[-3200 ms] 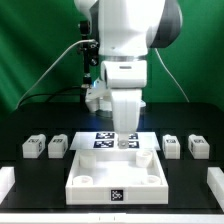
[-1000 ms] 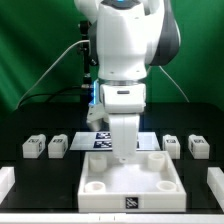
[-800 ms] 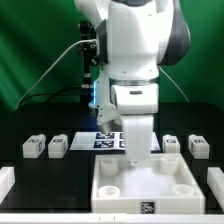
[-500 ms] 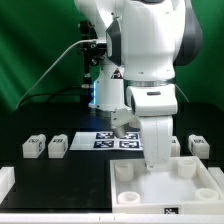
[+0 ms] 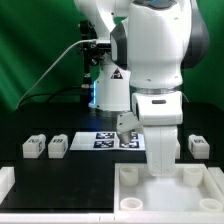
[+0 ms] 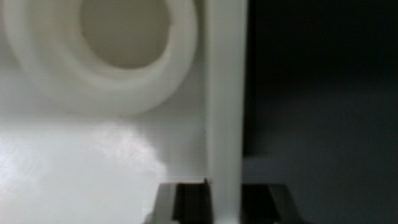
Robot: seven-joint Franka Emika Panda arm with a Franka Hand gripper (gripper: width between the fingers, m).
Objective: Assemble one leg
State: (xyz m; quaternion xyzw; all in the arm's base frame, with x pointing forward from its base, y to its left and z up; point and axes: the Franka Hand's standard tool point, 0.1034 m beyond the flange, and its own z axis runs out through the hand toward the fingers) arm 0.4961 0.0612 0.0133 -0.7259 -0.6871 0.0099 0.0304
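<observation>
My gripper [image 5: 160, 166] is shut on the back wall of the large flat white square panel [image 5: 172, 197], which lies at the front right of the exterior view. In the wrist view the panel's thin wall [image 6: 222, 100] runs between my two dark fingers [image 6: 187, 206], next to a round corner socket [image 6: 98, 50]. Two legs, small white tagged blocks [image 5: 33, 147] [image 5: 58, 146], stand in a row at the exterior view's left. Another leg [image 5: 198, 146] stands at the right, behind the panel. My arm may hide a further leg.
The marker board [image 5: 108, 139] lies behind the panel, in the middle of the black table. A white block [image 5: 5, 180] sits at the table's front left edge. The arm's big white body stands over the right half of the table.
My gripper has slid the panel from the table's middle toward the exterior view's right and front, and its near edge now runs out of frame. The legs have not moved.
</observation>
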